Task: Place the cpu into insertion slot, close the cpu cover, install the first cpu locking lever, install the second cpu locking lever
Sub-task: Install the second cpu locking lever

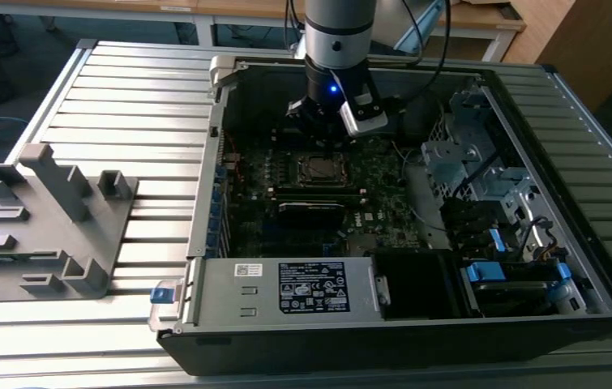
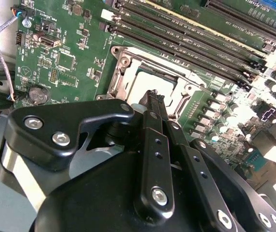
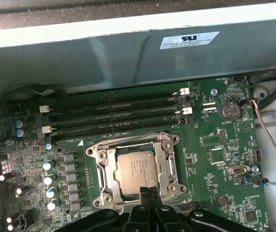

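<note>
The cpu (image 3: 135, 169) lies flat in the insertion slot (image 3: 95, 155) on the green motherboard, its grey top showing. The silver cpu cover (image 3: 167, 164) lies down around it as a windowed frame. Thin wire levers run along the socket's edges; I cannot tell whether they are latched. My gripper (image 3: 150, 192) hovers at the socket's edge, its black fingertips pressed together with nothing between them. The second wrist view shows the same shut gripper (image 2: 155, 96) just over the cpu (image 2: 147, 79) and the slot's rim (image 2: 121, 72). In the exterior view the gripper (image 1: 322, 136) hangs above the slot (image 1: 322, 168) inside the open computer case.
Long black memory slots (image 3: 114, 116) run beside the socket, with a coin battery (image 3: 230, 110) and a row of capacitors (image 3: 48, 166) nearby. The case wall (image 3: 128, 58) rises close behind. A power supply (image 1: 284, 288), drive cage (image 1: 479, 170) and a grey fixture (image 1: 46, 219) surround the work.
</note>
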You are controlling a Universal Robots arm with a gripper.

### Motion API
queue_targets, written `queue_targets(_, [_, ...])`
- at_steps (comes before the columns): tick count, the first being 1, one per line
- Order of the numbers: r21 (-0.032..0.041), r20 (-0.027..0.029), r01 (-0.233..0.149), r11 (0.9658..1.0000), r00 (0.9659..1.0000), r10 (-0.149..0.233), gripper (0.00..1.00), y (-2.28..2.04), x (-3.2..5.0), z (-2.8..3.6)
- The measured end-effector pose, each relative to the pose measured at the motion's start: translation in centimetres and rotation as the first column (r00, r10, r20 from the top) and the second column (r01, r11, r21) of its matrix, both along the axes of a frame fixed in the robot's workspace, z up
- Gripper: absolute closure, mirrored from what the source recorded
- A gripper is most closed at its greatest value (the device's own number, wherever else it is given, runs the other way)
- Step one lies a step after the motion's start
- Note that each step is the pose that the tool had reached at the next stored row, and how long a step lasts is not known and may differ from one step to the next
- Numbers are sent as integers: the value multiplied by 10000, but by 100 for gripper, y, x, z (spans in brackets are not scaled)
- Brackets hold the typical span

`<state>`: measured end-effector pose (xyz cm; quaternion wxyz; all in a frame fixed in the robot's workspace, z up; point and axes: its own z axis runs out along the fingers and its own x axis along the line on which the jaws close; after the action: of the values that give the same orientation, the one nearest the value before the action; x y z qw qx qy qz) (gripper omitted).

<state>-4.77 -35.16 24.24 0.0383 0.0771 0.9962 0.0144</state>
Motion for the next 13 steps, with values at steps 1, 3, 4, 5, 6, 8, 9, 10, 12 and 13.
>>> queue_targets(1, [0,0,0,10000,10000,0,89,-1,0,0])
queue_targets(3, [-1,-1,-2,10000,10000,2,89,-7,0,1])
queue_targets(4, [0,0,-2,10000,10000,2,89,-12,1,0])
queue_targets(5, [-1,0,-1,10000,10000,1,89,-19,0,0])
queue_targets(6, [0,0,-1,10000,10000,1,89,-25,0,0])
queue_targets(8, [0,0,-1,10000,10000,1,89,-39,0,0])
queue_targets(9, [0,0,-1,10000,10000,1,89,-40,0,0])
queue_targets(10, [0,0,0,10000,10000,0,89,-40,0,0])
queue_targets(12, [-1,0,1,10000,10000,-1,89,-40,0,1])
queue_targets(13, [-1,0,0,10000,10000,0,89,-41,0,2])
